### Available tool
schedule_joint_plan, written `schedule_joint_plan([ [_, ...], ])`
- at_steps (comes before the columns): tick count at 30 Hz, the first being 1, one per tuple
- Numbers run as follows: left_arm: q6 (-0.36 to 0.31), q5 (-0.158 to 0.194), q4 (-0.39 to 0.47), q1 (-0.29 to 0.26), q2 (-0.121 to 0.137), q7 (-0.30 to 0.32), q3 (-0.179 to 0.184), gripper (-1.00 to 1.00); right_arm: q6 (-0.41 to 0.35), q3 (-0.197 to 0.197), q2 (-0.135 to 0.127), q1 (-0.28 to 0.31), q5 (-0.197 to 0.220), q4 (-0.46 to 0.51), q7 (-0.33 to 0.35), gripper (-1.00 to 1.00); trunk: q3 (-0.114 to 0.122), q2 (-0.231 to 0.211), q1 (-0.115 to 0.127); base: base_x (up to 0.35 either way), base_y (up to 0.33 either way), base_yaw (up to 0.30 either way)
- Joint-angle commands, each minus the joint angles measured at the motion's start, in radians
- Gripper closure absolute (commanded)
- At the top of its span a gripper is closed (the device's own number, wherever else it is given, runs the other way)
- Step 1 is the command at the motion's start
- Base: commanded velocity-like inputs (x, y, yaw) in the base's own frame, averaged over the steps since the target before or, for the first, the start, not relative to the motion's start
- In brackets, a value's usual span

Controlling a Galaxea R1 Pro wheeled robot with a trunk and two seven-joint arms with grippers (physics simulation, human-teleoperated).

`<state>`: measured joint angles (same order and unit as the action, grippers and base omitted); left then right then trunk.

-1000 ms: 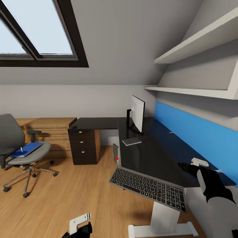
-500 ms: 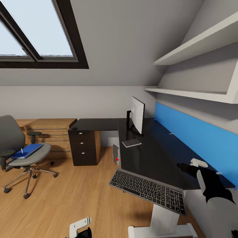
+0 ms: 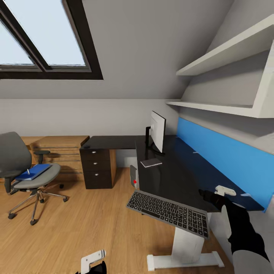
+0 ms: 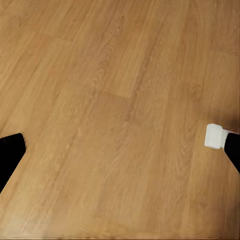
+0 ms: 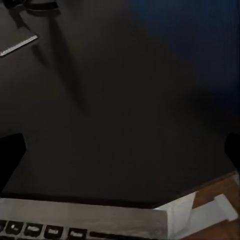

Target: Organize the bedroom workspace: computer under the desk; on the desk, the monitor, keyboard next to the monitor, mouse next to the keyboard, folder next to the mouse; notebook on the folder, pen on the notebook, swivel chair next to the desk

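Note:
The keyboard lies tilted, hanging over the front edge of the black desk; its top row also shows in the right wrist view. My right gripper hovers open just above the desk's near end, beside the keyboard, with nothing between its fingers. The monitor stands on the desk with the notebook in front of it. The computer sits under the desk. At left, the swivel chair carries the blue folder. My left gripper hangs open over the floor. The mouse is out of view.
A black drawer unit stands under the desk's far wing, with low wooden shelving beside it. A blue panel backs the desk and white shelves hang above. Wood floor lies between chair and desk.
The whole view has shifted slightly. My right gripper has drawn back a little toward the desk's near end. Keyboard, chair and left gripper keep their places.

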<state>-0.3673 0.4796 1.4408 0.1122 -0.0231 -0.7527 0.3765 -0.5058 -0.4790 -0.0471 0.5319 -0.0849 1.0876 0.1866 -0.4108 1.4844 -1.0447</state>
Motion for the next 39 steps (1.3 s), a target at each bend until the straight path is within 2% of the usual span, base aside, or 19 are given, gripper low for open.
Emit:
schedule_joint_plan([
  [1,-0.003,0.005,0.001,0.000,0.000,-0.006,0.001,-1.00,-0.004,-0.002,0.016,-0.017,-0.010,0.034,0.008,-1.00,-0.001,0.001,0.001,-0.316,0.000,0.000],
  [5,-0.003,0.004,0.000,0.000,0.000,-0.007,0.002,-1.00,-0.001,0.003,0.065,-0.046,-0.017,0.080,0.011,-1.00,-0.001,0.001,0.001,-0.329,0.000,0.000],
  [12,-0.002,0.003,0.000,0.000,0.000,-0.007,0.001,-1.00,0.015,0.037,0.111,-0.058,-0.063,0.072,0.011,-1.00,-0.001,0.001,0.001,-0.338,0.000,0.000],
  [13,-0.002,0.003,0.000,0.000,0.000,-0.007,0.000,-1.00,0.046,0.055,0.131,-0.060,-0.072,0.043,0.011,-1.00,-0.001,0.001,0.001,-0.339,0.000,0.000],
  [16,-0.002,0.004,0.000,0.000,0.000,-0.007,0.000,-1.00,0.073,0.083,0.143,-0.061,-0.076,0.001,0.010,-1.00,-0.001,0.001,0.001,-0.339,0.000,0.000],
  [17,-0.002,0.004,0.000,0.000,0.000,-0.007,-0.001,-1.00,0.109,0.134,0.150,-0.061,-0.078,-0.056,0.007,-1.00,-0.001,0.001,0.001,-0.339,0.000,0.000],
  [20,-0.002,0.005,-0.001,0.000,0.001,-0.007,-0.002,-1.00,0.167,0.181,0.153,-0.061,-0.079,-0.113,0.004,-1.00,-0.001,0.001,0.001,-0.339,0.000,0.000],
  [24,-0.002,0.002,-0.001,0.000,0.000,-0.007,0.000,-1.00,0.221,0.207,0.157,-0.062,-0.079,-0.162,0.002,-1.00,-0.001,0.001,0.001,-0.316,0.000,0.000],
  [27,-0.002,0.002,0.000,0.000,0.000,-0.008,0.002,-1.00,0.269,0.216,0.157,-0.062,-0.080,-0.200,0.002,-1.00,-0.001,0.001,0.001,-0.147,0.000,0.000],
  [28,-0.002,0.001,0.000,0.000,0.000,-0.008,0.002,-1.00,0.342,0.217,0.154,-0.062,-0.082,-0.261,0.002,-1.00,-0.001,0.001,0.001,-0.029,0.000,0.000],
  [34,-0.003,0.001,0.001,0.000,0.001,-0.008,-0.001,-1.00,0.449,0.218,0.146,-0.063,-0.083,-0.444,0.002,-1.00,-0.001,0.001,0.001,-0.011,0.000,0.000],
  [39,-0.005,0.002,0.001,0.000,0.001,-0.009,-0.002,-1.00,0.568,0.219,0.145,-0.065,-0.093,-0.611,0.001,-1.00,-0.001,0.001,0.001,-0.002,0.000,0.000],
])
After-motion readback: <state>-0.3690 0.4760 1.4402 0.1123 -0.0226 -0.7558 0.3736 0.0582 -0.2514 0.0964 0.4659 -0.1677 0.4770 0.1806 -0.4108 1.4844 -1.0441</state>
